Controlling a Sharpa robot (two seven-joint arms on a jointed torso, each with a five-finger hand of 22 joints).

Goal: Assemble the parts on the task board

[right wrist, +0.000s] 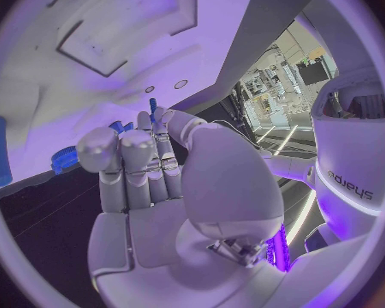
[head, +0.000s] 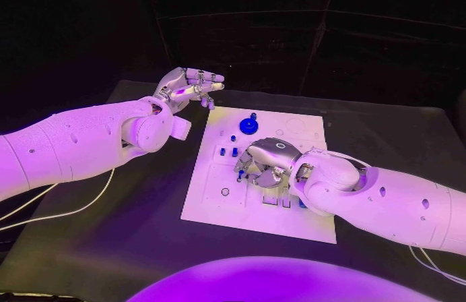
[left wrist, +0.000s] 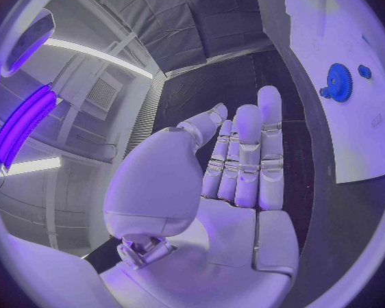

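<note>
The task board (head: 219,201) lies mid-surface (head: 116,248). Over its middle the right hand (head: 267,159) pinches a small blue part (right wrist: 152,106). The left hand (head: 184,89), fingers apart and holding nothing, hovers beside the board's far corner, near the blue gear (head: 250,124).

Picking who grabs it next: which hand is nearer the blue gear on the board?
Roughly even, the left slightly nearer. The left hand hovers off the task board beyond its corner; the right hand is over mid-board, nearer the robot than the blue gear.

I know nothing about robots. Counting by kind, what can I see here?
Hands: 2, left hand and right hand
White task board: 1
Blue gear: 1
Blue peg, pinched by the right hand: 1
Other small blue parts: partly hidden, uncounted
Total counted: 5
</note>
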